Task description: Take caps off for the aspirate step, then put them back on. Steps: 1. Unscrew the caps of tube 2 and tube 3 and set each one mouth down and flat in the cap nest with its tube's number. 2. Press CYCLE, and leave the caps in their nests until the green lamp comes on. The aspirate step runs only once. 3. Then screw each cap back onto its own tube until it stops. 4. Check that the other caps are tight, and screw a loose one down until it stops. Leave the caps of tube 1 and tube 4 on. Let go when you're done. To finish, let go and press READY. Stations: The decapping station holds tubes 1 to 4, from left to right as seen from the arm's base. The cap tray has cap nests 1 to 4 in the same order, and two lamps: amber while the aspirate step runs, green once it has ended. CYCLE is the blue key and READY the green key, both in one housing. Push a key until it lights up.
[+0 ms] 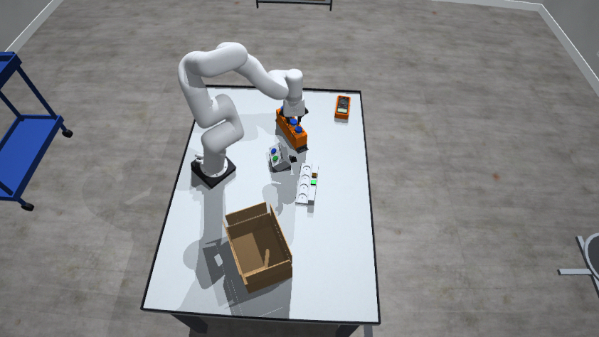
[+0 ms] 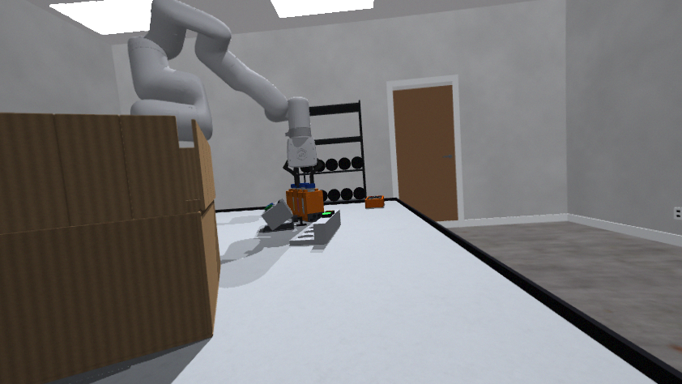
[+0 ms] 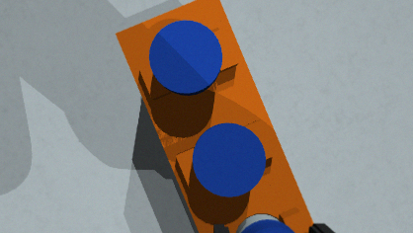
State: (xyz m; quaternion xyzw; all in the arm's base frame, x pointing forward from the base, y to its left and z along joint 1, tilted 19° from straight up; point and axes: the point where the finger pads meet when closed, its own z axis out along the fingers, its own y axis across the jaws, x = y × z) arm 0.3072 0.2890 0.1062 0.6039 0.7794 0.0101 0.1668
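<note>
The orange decapping station (image 1: 291, 127) stands at the far middle of the table, and all the blue caps I can see sit on their tubes. My gripper (image 1: 292, 116) hangs straight down over the station's far half. Its fingers stand open around a blue cap (image 3: 267, 227), which shows only at the bottom edge of the wrist view with a grey rim under it. It looks like tube 2's cap. Two more capped tubes show in the wrist view (image 3: 229, 159) (image 3: 186, 56). The cap tray (image 1: 306, 184) has empty nests and a lit green lamp (image 1: 313, 182). The key housing (image 1: 278, 158) carries the blue key (image 1: 273, 150) and the green key (image 1: 275, 158).
An open cardboard box (image 1: 257, 246) stands at the near middle of the table. An orange meter (image 1: 342, 107) lies at the far right corner. A blue cart (image 1: 20, 134) stands on the floor to the left, and a black rack (image 2: 338, 152) stands behind the table.
</note>
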